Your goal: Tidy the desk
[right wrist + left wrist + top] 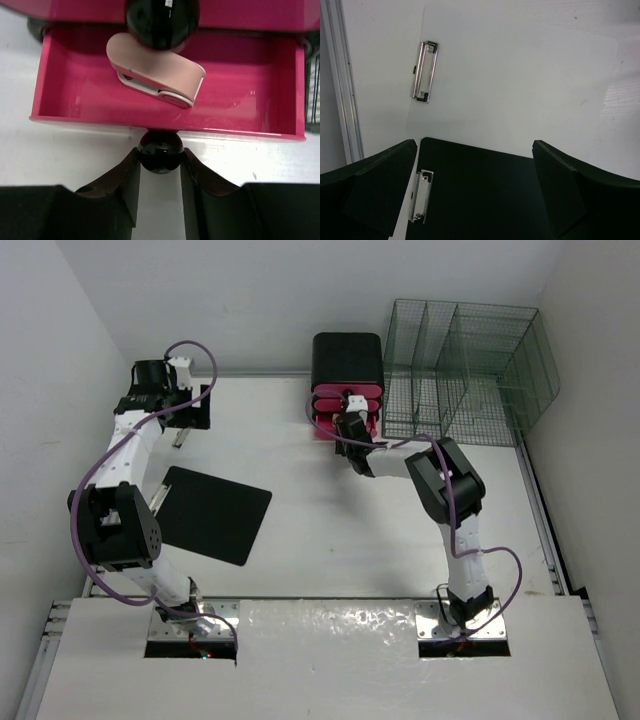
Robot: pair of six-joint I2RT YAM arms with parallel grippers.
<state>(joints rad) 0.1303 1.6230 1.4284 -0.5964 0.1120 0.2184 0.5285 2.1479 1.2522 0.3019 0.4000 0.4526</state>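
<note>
The white desk [340, 530] holds a black clipboard [210, 512] at the left; it also shows in the left wrist view [485, 195]. My left gripper [190, 410] hovers at the far left, open and empty, its fingers [375, 185] spread wide above the clipboard's top edge. My right gripper [350, 427] is shut on the black round knob [160, 151] of an open pink drawer [100, 100]. A pink and white stapler-like item [160, 72] lies inside the drawer.
The black-and-pink drawer unit [347, 365] stands at the back centre, with a wire mesh organiser [465, 370] to its right. A white board with a metal clip [425, 71] lies beyond the black clipboard. A metal rail [342, 85] runs along the desk's left edge.
</note>
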